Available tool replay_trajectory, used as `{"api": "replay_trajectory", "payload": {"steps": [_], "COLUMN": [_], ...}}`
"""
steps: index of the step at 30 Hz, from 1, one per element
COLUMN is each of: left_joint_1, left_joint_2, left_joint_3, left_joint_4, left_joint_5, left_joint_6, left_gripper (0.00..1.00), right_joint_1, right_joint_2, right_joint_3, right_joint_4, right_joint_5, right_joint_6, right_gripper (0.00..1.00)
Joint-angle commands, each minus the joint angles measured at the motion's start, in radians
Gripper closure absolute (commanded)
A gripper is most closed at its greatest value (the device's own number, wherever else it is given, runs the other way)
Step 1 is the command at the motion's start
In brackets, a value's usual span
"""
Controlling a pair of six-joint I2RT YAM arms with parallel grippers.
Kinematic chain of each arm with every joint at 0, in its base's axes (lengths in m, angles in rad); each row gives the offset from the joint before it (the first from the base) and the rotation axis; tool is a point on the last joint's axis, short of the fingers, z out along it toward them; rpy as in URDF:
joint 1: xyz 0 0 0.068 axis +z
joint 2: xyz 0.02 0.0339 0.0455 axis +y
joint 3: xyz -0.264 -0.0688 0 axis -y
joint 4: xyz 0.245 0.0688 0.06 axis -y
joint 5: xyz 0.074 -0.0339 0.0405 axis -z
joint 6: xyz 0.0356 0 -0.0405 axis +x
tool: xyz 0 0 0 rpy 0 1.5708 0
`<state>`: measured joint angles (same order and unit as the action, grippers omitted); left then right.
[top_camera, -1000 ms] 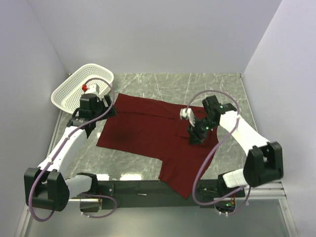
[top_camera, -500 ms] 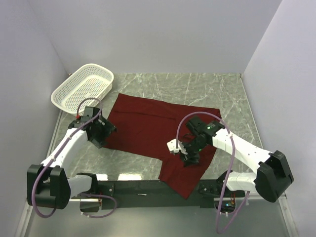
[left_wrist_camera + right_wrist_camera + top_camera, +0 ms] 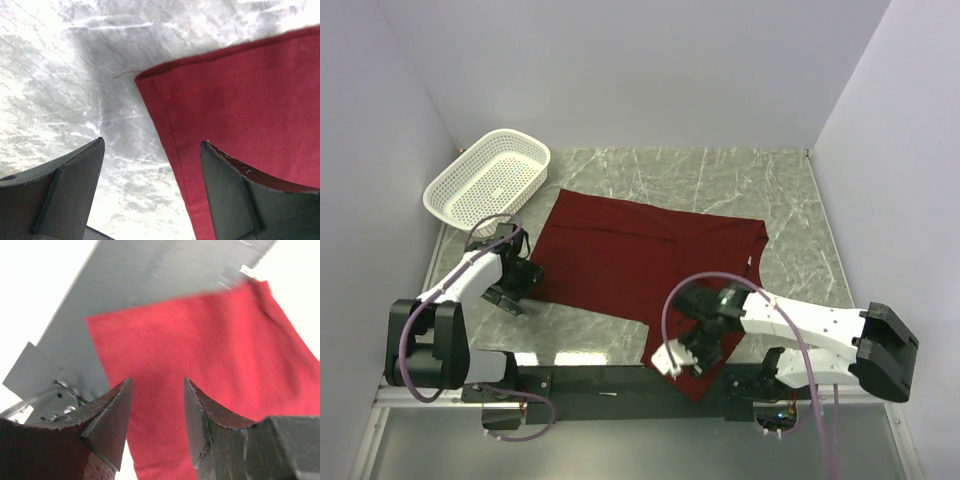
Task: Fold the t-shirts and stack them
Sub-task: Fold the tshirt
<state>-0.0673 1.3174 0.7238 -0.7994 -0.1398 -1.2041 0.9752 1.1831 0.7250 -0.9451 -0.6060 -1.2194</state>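
Observation:
One maroon t-shirt [image 3: 630, 260] lies spread flat on the marble table, with a flap [image 3: 672, 350] reaching down over the black front rail. My left gripper [image 3: 515, 283] hovers at the shirt's near-left corner. In the left wrist view the left gripper [image 3: 152, 142] is open and straddles the hemmed edge of the t-shirt [image 3: 240, 100]; its right finger [image 3: 230, 190] is over the cloth. My right gripper [image 3: 690, 352] is low over the flap. In the right wrist view the right gripper [image 3: 157, 381] is open above the t-shirt [image 3: 210, 340], and nothing is held.
A white perforated basket [image 3: 490, 180] stands at the back left, tilted against the wall. The black rail [image 3: 590, 380] runs along the table's near edge, showing grey [image 3: 120, 285] beyond the flap in the right wrist view. Purple cables loop off both arms.
The right arm swept from the shirt's far right side down to the near flap. The left arm drew back from beside the basket to the shirt's near-left corner. Both grippers stayed open.

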Motion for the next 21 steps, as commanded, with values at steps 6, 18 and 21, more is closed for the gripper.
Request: {"api": "replay_trajectory", "payload": {"steps": [6, 18, 21], "left_joint_1": [0.009, 0.017, 0.018], "left_joint_2": [-0.069, -0.081, -0.096], "left_joint_3": [-0.012, -0.020, -0.012], "left_joint_4": [0.029, 0.026, 0.017], "left_joint_5": [-0.032, -0.053, -0.053], "left_joint_6": [-0.038, -0.028, -0.026], "left_gripper": [0.18, 0.20, 0.21], "right_joint_1": [0.356, 0.543, 0.611], "right_joint_2": [-0.006, -0.151, -0.113], "right_joint_3": [-0.062, -0.151, -0.154], "right_joint_4": [0.146, 0.137, 0.169], "right_joint_5": [0.129, 0.144, 0.184], "right_joint_6": [0.225, 0.366, 0.412], "right_gripper": [0.50, 0.50, 0.51]}}
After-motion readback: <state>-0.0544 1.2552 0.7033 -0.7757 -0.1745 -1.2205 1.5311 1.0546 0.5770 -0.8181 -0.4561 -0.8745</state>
